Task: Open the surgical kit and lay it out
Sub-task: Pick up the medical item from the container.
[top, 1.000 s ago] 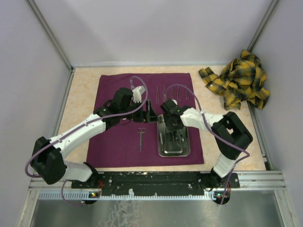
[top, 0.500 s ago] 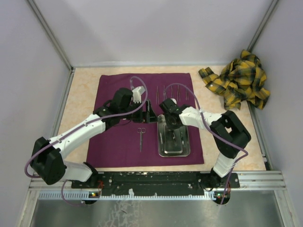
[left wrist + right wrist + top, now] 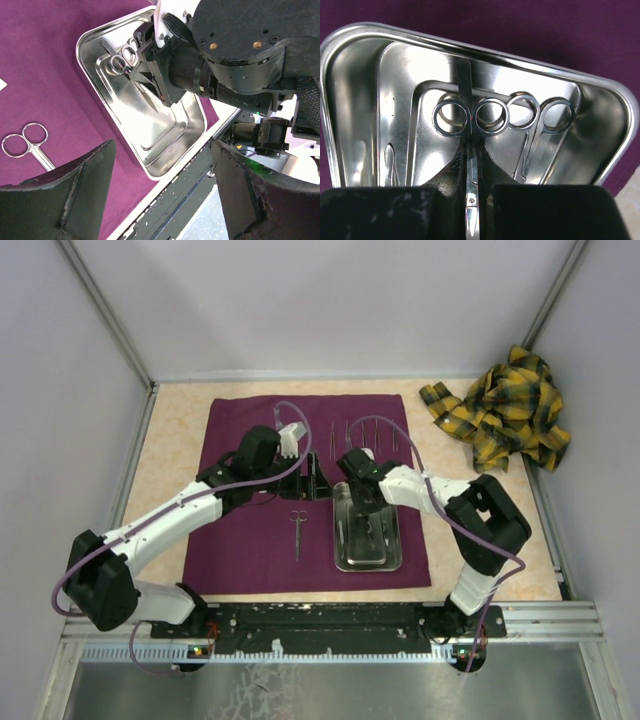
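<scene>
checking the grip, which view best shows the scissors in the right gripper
Right wrist: the scissors sit pinched in the right gripper, both rings clear. Left wrist shows their rings and part of their blades; in the top view that gripper covers them.

Overhead view faces down from afar; both close wrist views share the tray (image 3: pixel 150 135) (image 3: pixel 355 100).

plain pale walls (image 3: pixel 330 300) boxing in a beige marbled desk (image 3: pixel 172 435), metal posts (image 3: pixel 105 310) running up the corners, yellow plaid cloth (image 3: pixel 505 410) sitting crumpled far right, soft even light washing over everything
</scene>
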You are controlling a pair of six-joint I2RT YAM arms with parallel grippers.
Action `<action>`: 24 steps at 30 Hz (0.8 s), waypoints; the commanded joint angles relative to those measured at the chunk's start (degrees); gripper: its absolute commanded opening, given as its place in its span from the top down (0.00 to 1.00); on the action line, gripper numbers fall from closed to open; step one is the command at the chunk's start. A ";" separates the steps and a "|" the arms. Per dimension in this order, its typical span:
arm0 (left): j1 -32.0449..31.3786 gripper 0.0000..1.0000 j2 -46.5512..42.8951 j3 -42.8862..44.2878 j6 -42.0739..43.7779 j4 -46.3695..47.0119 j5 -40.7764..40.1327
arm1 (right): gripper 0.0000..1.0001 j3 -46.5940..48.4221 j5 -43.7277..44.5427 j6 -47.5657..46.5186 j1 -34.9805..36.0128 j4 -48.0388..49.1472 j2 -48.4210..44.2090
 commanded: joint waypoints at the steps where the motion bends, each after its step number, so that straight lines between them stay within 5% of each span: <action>1: -0.15 0.17 -2.22 0.95 1.02 -0.20 -0.40 | 1.00 2.70 2.09 -0.50 0.21 -2.14 -5.51; 24: -0.15 0.17 -10.94 2.84 1.64 -5.65 -3.96 | 1.00 3.66 -3.96 6.86 0.38 -5.60 -12.93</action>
